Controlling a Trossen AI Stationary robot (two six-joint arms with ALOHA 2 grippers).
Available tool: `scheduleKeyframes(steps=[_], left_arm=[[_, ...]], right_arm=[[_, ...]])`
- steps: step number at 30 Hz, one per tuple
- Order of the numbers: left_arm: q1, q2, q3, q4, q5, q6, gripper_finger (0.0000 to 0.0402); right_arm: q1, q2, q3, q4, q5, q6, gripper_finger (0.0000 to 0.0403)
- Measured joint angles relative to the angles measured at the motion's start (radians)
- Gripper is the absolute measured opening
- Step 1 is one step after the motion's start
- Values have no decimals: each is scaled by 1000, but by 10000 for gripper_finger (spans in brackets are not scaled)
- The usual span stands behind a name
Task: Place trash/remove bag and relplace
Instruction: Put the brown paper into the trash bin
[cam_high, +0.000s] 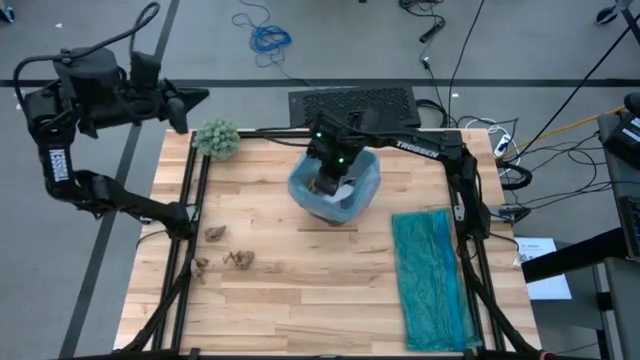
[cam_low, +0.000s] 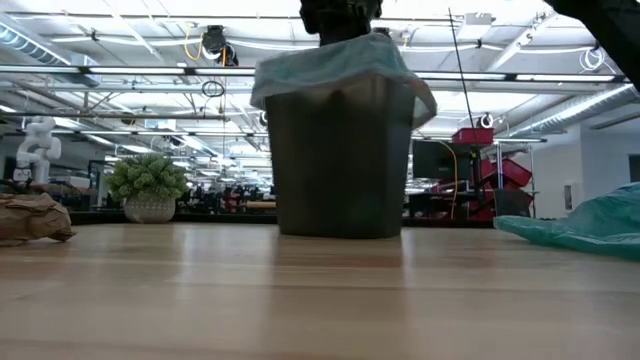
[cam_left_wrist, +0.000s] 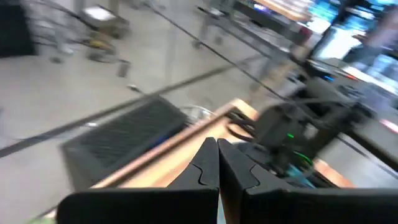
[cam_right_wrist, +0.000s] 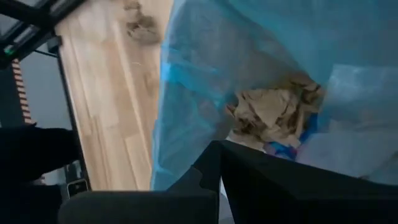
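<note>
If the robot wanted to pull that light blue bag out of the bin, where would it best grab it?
Probably at the bag's folded-over edge, coming from above. That edge drapes outside the bin's rim in loose crinkles, giving thin plastic to pinch. The right gripper is over the opening, with brown paper inside. The left gripper is moving off the table.

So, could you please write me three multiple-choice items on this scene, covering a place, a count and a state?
1. Where is the right gripper?
A. over the bin
B. over the teal bag
C. beside the plant

2. How many brown scraps lie loose on the table?
A. none
B. about three
C. over ten

3. What is the bin's state?
A. tipped over
B. upright and unlined
C. upright, lined with the blue bag

Key: 1 A, the arm ends above the bin; 2 B, three wads lie at the table's left; 3 C, the liner drapes the rim.
</note>
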Motion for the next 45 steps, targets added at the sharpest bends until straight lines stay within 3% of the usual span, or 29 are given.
scheduleKeyframes(steps=[3, 6, 9, 12, 21, 32, 35, 39, 42, 45], left_arm=[[0, 19, 0, -9, 170, 28, 15], [0, 45, 1, -76, 238, 85, 21], [-23, 84, -18, -173, 238, 83, 8], [-76, 87, -108, -167, 253, 1, 3], [-233, 77, -384, -165, 237, -49, 1], [-507, 53, -869, -162, 229, -34, 0], [-563, 51, -1006, -109, 229, -111, 0], [-623, 52, -1161, 103, 253, -267, 0], [-648, 51, -1255, 296, 256, -455, 0], [-662, 67, -1320, 373, 254, -675, 0]], right_arm=[[4, -20, 0, 43, 46, 0, 0], [-9, -71, 0, 69, 89, 0, 0], [-30, -132, 0, 74, 126, -1, 0], [-49, -205, 0, 76, 168, -1, 0], [-102, -380, 1, 80, 273, 9, 0], [-122, -418, 1, 66, 272, -5, 0], [-122, -418, 1, 61, 270, -28, 0], [-122, -419, 1, 61, 221, -63, 0], [-122, -419, 1, 61, 180, -102, 0], [-121, -419, 1, 55, 158, -113, 0]])
